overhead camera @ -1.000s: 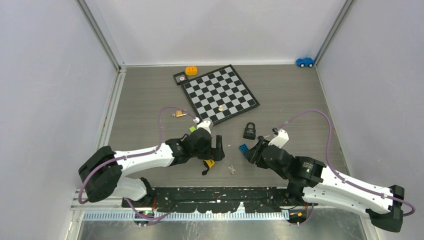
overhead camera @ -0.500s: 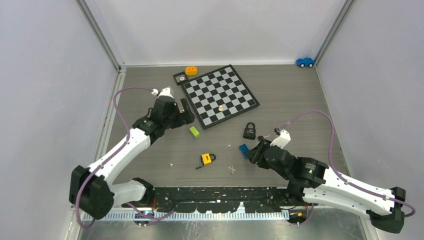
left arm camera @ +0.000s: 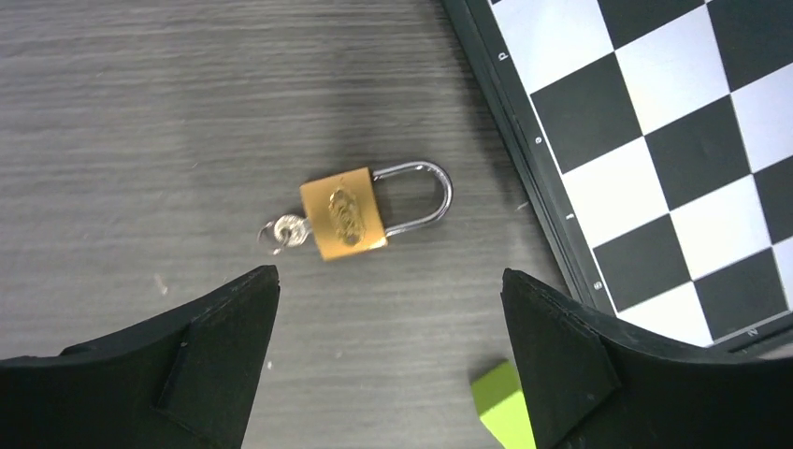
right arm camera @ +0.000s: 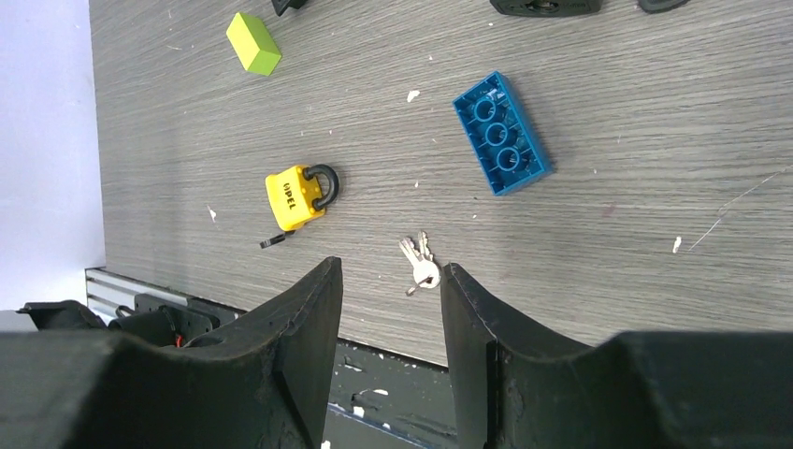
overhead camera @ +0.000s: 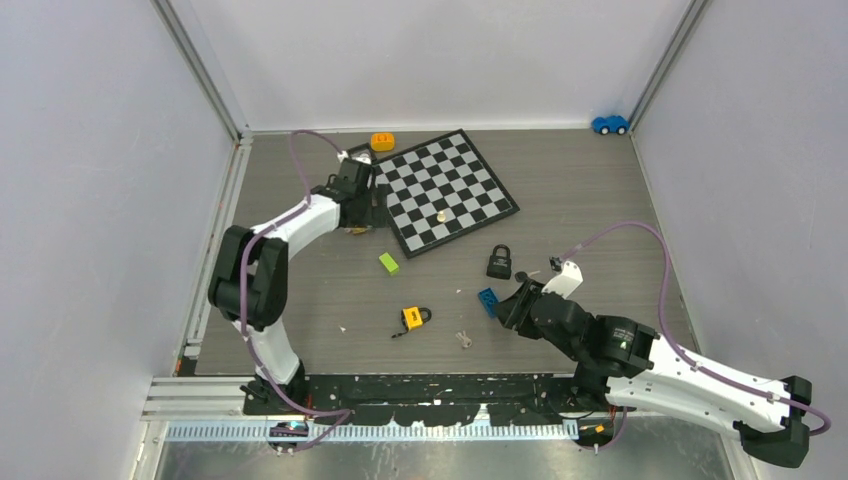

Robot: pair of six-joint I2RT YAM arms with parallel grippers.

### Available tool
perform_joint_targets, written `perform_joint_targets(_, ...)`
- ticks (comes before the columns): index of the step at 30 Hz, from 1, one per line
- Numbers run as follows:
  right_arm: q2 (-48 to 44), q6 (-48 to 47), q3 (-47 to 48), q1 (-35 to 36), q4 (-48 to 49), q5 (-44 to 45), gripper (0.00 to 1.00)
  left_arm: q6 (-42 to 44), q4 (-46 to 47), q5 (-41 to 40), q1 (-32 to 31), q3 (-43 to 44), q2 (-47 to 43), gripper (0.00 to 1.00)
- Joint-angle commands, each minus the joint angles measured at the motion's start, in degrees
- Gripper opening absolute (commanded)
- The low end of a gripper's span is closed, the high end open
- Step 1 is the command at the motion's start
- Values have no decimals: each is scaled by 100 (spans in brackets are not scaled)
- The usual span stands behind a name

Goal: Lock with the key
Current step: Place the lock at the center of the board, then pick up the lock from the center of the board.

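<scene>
Since the left gripper [left arm camera: 388,276] has swung to the upper left, wide apart over the small brass padlock [left arm camera: 344,213], fetching it looks next; the silvery bunch of keys [right arm camera: 418,262] lies bottom centre, near the half-parted, empty right gripper [right arm camera: 390,271].

You can make out black letters like "OPEL" on the yellow padlock [right arm camera: 295,198], tiny unreadable border marks on the chessboard [left arm camera: 552,178], blurred stamp on the brass padlock [left arm camera: 343,213]

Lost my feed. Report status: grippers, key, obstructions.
Left gripper open over brass padlock, key in it. Right gripper open, empty, pointed at loose keys. Green block nearby, not in the way.
</scene>
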Motion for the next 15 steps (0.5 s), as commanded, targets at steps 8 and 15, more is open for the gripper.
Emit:
perform_joint_targets(8,-138,2,38,-9,13,86,48,469,2843,1571,626,-653,339,94)
perform_joint_targets(15,-142,-49,126,-14,-74,28,48,699,2648,2168,736,-248,921,95)
